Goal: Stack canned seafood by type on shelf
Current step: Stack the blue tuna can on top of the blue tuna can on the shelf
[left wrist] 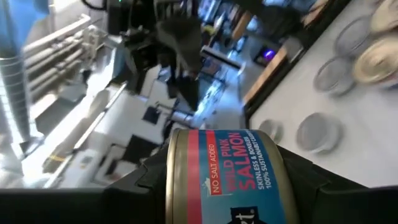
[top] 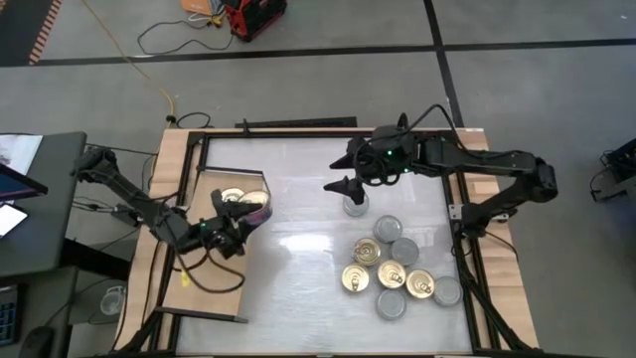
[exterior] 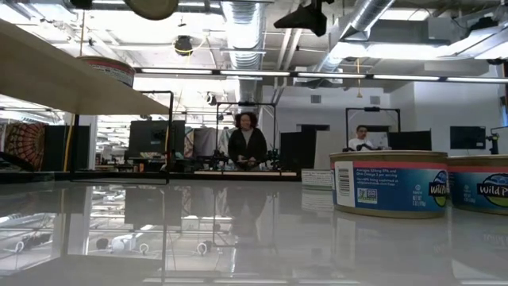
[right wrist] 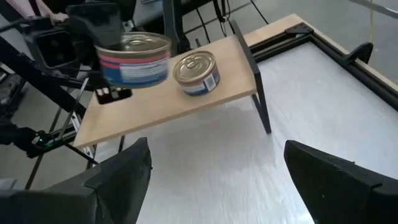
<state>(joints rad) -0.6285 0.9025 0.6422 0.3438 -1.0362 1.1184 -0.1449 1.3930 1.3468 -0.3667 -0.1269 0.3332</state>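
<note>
Tins of canned seafood lie clustered on the white tabletop, well apart from the shelf, some gold-topped, some plain silver. Nearer the shelf, the right gripper hovers wide open and empty above a lone silver tin. Over the shelf itself, the left gripper holds a salmon tin by its side wall, just beside a gold-topped tin already resting on the board. Such tins are probably rigid, fairly heavy and smooth; opposing grips across the label band seem the surest hold.
</note>
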